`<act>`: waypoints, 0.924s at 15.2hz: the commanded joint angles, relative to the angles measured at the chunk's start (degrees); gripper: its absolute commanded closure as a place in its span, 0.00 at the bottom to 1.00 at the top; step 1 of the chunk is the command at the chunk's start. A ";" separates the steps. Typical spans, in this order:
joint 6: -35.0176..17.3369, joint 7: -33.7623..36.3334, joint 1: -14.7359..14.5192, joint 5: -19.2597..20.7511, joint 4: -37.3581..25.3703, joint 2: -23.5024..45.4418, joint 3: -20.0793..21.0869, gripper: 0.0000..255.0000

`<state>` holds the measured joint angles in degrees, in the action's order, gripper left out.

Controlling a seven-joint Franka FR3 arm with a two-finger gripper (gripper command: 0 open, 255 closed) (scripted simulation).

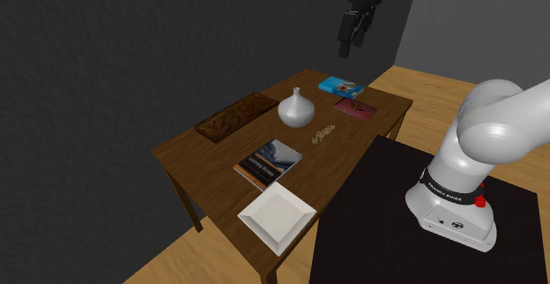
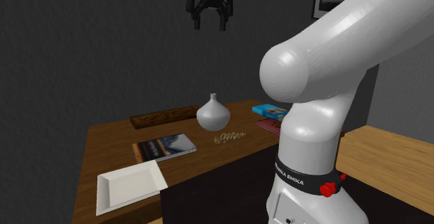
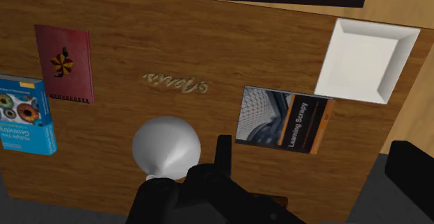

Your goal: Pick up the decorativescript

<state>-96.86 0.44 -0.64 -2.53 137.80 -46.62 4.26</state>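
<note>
The tool (image 2: 210, 24) hangs high above the far side of the worktop (image 1: 189, 157), its two black fingers standing apart with nothing between them and plenty of open air beneath. Down on the wood, the small golden decorativescript (image 1: 323, 134) lies flat near the middle, between the pale round vase (image 1: 296, 108) and the worktop's edge nearest the stand. There is bare wood all round it: the red book (image 1: 355, 108) and the book with the orange band (image 1: 268, 162) lie apart on either side, and the white square plate (image 1: 277, 214) sits well off by the end edge.
</note>
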 commanded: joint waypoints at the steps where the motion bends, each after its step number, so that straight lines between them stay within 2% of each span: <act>1: 0.00 0.00 0.00 0.00 0.00 0.00 0.00 0.00; 8: -13.76 -7.03 -0.03 3.97 11.57 2.08 -2.14 0.00; 14: -27.44 -12.48 0.95 8.11 18.69 8.24 -4.30 0.00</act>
<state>-121.90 -10.97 0.02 4.75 155.46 -39.50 0.45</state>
